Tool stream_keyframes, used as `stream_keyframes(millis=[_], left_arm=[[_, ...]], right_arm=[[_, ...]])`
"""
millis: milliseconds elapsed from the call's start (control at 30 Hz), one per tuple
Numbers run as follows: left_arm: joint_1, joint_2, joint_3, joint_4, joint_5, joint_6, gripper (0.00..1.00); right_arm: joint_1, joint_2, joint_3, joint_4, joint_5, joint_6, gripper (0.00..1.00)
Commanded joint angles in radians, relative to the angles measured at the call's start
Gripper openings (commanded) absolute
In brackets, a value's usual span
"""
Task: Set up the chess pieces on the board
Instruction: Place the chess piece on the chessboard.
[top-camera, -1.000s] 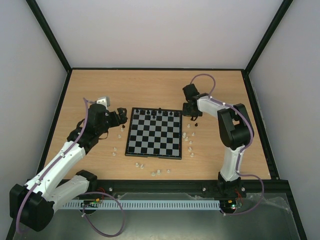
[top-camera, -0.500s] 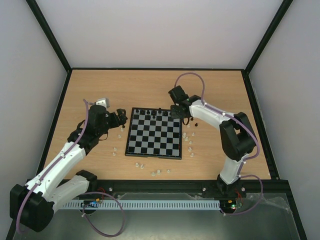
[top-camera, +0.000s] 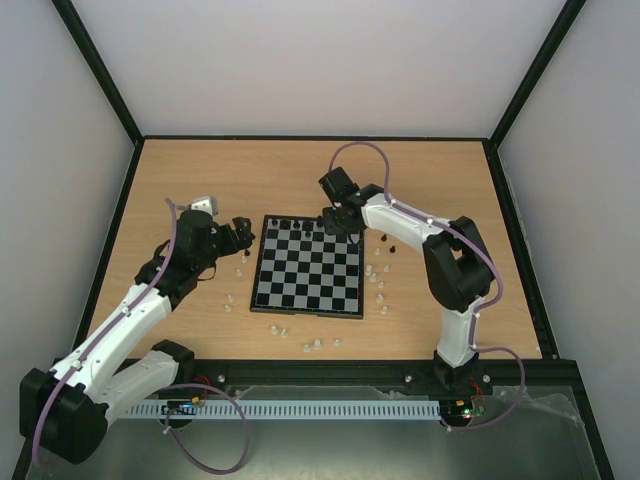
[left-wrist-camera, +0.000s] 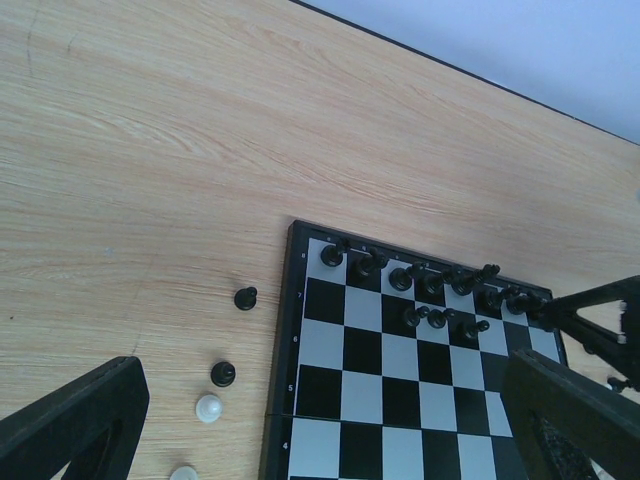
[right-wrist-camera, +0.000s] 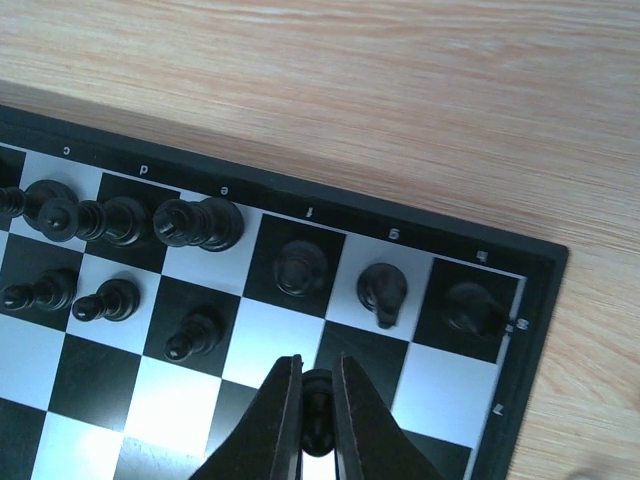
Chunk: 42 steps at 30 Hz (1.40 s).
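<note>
The board (top-camera: 300, 290) lies mid-table with black chess pieces (top-camera: 305, 227) lined along its far edge. My right gripper (top-camera: 338, 222) hovers over the board's far right part, shut on a black pawn (right-wrist-camera: 317, 400) pinched between its fingers (right-wrist-camera: 285, 400). Below it in the right wrist view are the board (right-wrist-camera: 270, 335) and a row of black pieces (right-wrist-camera: 300, 268). My left gripper (top-camera: 243, 228) stays open just left of the board's far left corner, nothing between its fingers (left-wrist-camera: 75, 425). Two black pawns (left-wrist-camera: 245, 298) and some whitish ones (left-wrist-camera: 208, 408) lie beside the board (left-wrist-camera: 345, 345).
Whitish pieces are scattered on the wood right of the board (top-camera: 378, 280), in front of it (top-camera: 312, 345) and to its left (top-camera: 235, 285). A few black pieces (top-camera: 392, 245) lie off the board's far right corner. Walls close the table at the back and sides.
My right gripper, shut, has swung left from beside the board's far right corner to above the board's far ranks. The left arm has not moved.
</note>
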Motion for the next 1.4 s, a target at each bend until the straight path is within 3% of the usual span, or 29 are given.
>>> stream_keyframes(millis=[0, 633, 1367], left_arm=[[-0.003, -0.007, -0.002, -0.006, -0.017, -0.006, 1.0], [-0.003, 0.009, -0.02, 0.015, -0.022, -0.002, 1.0], [-0.003, 0.01, -0.036, 0.025, -0.022, -0.004, 0.99]], right_arm=[[0.018, 0.062, 0.048, -0.064, -0.027, -0.011, 0.02], [0.03, 0.152, 0.107, -0.076, -0.027, -0.022, 0.03], [0.036, 0.144, 0.078, -0.074, -0.053, -0.028, 0.07]])
